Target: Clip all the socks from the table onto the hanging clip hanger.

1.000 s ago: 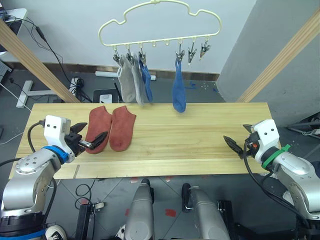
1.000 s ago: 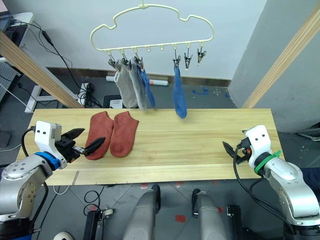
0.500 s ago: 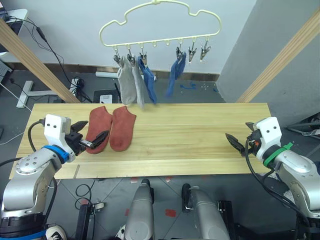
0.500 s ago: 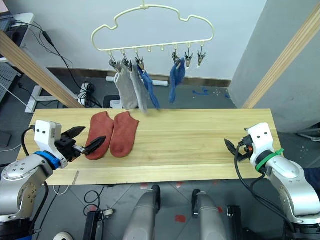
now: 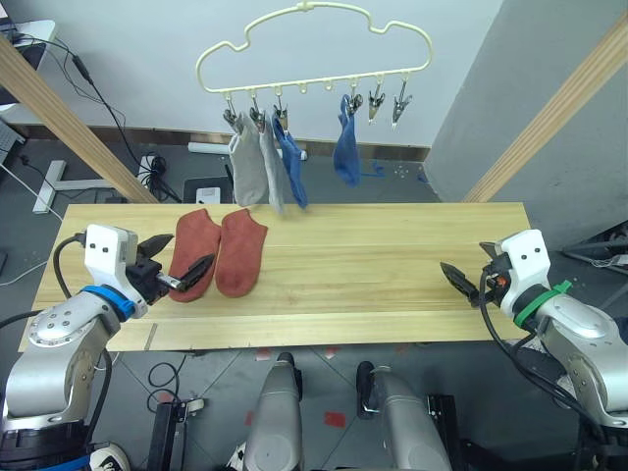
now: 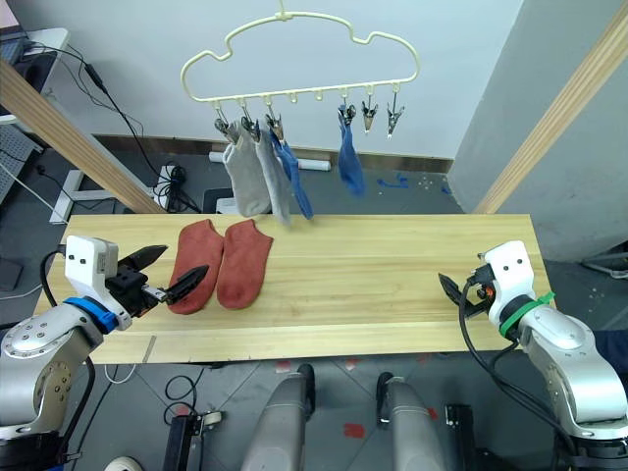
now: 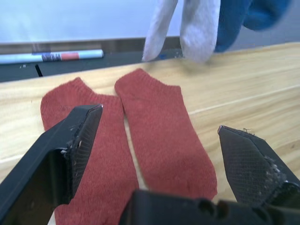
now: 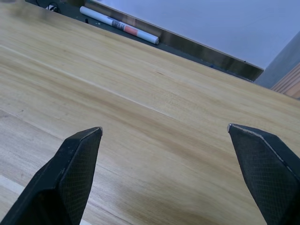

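Two rust-red socks (image 5: 193, 253) (image 5: 241, 250) lie flat side by side on the left part of the table (image 5: 373, 255). Above the far edge hangs the pale-yellow clip hanger (image 5: 324, 78). Two light grey socks (image 5: 250, 167) and a blue sock (image 5: 289, 162) are clipped at its left. Another blue sock (image 5: 345, 152) hangs right of its middle, lifted and bunched. My left gripper (image 5: 188, 251) is open, low over the left red sock's near end. My right gripper (image 5: 459, 280) is open over bare wood at the right end.
Two clips (image 5: 373, 103) (image 5: 399, 98) at the hanger's right end hold nothing. Slanted wooden poles (image 5: 59, 118) (image 5: 559, 108) rise at both sides of the table. Cables and a power strip (image 5: 152, 167) lie on the floor behind.
The blue sock right of the hanger's middle has swung from hanging straight down to lifted and bunched, and the other hanging socks sway slightly. Both arms stay almost still.
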`<state>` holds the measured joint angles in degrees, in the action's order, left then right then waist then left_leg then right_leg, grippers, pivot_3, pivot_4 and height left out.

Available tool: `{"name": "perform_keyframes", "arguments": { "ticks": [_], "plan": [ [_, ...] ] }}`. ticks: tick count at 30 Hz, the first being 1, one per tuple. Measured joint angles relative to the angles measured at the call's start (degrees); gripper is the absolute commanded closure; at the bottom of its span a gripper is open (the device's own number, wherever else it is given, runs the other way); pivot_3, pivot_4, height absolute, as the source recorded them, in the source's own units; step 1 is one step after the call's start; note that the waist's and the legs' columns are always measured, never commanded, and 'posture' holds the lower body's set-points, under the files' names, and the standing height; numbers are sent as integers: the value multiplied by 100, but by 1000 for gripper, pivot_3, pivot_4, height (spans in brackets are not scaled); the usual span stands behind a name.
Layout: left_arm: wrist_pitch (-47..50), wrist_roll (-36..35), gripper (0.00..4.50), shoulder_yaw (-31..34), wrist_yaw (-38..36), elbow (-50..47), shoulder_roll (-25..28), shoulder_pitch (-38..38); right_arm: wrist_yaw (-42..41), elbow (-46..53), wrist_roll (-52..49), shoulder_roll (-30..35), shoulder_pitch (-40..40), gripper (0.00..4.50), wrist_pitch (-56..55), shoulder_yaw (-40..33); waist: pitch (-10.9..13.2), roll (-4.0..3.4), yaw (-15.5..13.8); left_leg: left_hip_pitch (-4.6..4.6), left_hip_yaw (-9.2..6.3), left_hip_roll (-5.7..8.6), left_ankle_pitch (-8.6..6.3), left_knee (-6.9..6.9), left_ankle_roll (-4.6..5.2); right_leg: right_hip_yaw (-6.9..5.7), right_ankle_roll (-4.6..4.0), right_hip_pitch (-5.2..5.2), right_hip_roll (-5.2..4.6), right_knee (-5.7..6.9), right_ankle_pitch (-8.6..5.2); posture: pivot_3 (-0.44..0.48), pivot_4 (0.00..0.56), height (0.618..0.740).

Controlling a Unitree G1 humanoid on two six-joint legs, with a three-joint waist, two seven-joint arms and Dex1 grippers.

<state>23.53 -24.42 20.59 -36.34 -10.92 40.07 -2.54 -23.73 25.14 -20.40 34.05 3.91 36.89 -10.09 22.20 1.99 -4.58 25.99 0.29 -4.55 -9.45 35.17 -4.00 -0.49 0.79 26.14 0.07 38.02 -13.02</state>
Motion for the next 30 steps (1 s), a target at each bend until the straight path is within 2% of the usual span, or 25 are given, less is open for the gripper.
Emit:
{"name": "perform_keyframes", "arguments": {
  "ticks": [7, 14, 18, 23, 26, 28, 30],
  "plan": [
    [-67, 23, 14, 14, 65, -21, -54, 65, 19, 1, -183, -109, 156, 6, 167, -125, 0, 0, 1, 0, 1, 0, 0, 0, 0, 1, 0, 0, 0, 0, 0, 206, 376, 740],
    [-112, -624, 14, 227, -212, -209, -231, -85, 342, 255, -246, -505, 729, 6, 453, -25, 0, 0, 15, -2, 0, -2, 1, 0, 1, 1, 0, 0, 2, 2, 0, 221, 377, 740],
    [135, -1105, 0, 198, -413, -575, -238, -262, 657, 506, -397, -942, 1219, 863, 741, 116, 0, 0, 1, -1, -3, 0, 1, 0, 1, -1, 0, 0, 2, 5, 0, 221, 377, 740],
    [256, -1295, 0, 46, -418, -719, -239, -681, 982, 609, -362, -1192, 1767, 863, 867, 248, 0, 0, -17, -1, -4, 2, 1, 1, 1, -1, 0, -3, 2, 3, 0, 221, 377, 740],
    [280, -1352, 0, -131, -426, -728, -285, -871, 1025, 608, -360, -1311, 1950, 1471, 855, 322, 0, 0, -6, 0, -4, 2, 1, 0, 1, -2, -1, -3, 2, 2, 0, 214, 378, 740],
    [280, -1371, 0, -228, -421, -728, -339, -1026, 1069, 597, -336, -1476, 2044, 2087, 825, 434, 0, 0, -2, 0, -6, 1, 1, -1, 1, -3, -1, -3, 4, 3, 1, 215, 378, 740],
    [294, -1400, 0, -282, -424, -735, -369, -1111, 1145, 540, -283, -1614, 2181, 2087, 781, 619, 0, 0, 8, 0, -5, 1, 1, 0, 1, -2, -1, -2, 4, 5, 1, 217, 379, 740]
  ]
}}
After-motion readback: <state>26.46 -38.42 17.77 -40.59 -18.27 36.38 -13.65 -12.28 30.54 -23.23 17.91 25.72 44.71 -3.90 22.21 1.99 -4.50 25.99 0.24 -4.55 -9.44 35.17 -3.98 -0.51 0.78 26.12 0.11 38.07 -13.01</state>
